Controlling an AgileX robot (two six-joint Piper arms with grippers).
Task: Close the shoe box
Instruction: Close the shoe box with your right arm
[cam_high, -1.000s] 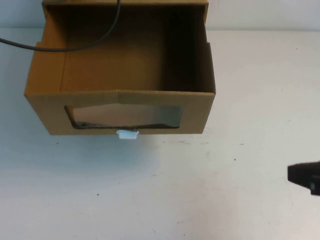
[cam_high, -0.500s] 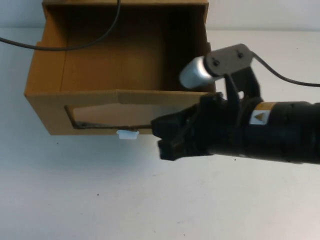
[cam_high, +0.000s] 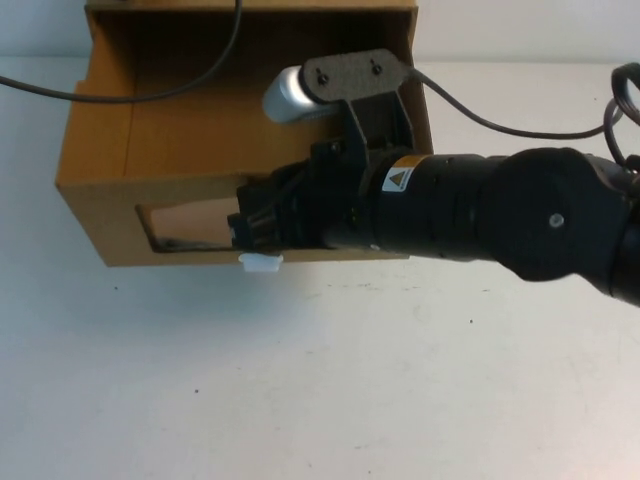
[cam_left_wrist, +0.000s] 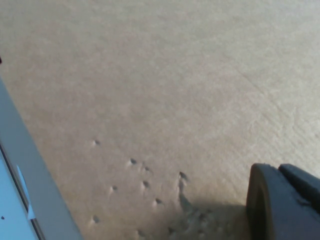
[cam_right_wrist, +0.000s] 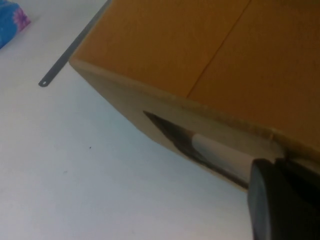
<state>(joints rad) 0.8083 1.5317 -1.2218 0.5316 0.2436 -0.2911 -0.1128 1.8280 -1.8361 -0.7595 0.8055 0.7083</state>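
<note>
A flat tan cardboard surface (cam_left_wrist: 165, 85) fills nearly the whole left wrist view, with a cluster of small dents (cam_left_wrist: 145, 182) and a scuffed, shadowed patch near them. Both dark fingers of the left gripper (cam_left_wrist: 282, 202) are visible side by side at the edge of the view, close to the cardboard; its opening state cannot be determined. A pale grey strip (cam_left_wrist: 32, 180) runs diagonally along the cardboard's edge, with a light blue-white area (cam_left_wrist: 10, 215) beyond it.
</note>
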